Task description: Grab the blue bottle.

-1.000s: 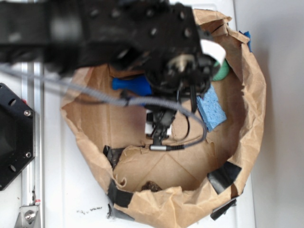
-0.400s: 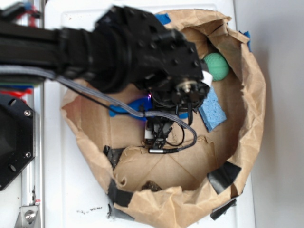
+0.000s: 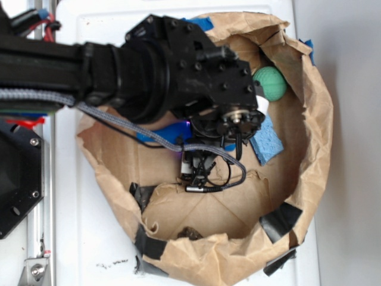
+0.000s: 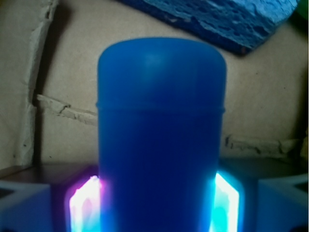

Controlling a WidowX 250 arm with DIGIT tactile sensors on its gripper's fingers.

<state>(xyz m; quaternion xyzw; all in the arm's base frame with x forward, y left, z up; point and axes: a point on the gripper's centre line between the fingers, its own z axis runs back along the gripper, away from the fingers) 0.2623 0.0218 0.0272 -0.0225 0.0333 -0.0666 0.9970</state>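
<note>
Tool straddles the blue bottle, its lit fingers at both sides; grip contact cannot be told. Blue sponge lies beyond.

A crumpled brown paper bag, its rim rolled down and patched with black tape, fills the middle of the exterior frame on a white table. Inside, at upper right, a green ball sits near a light blue sponge. Blue tape scraps cling to the top rim
</note>
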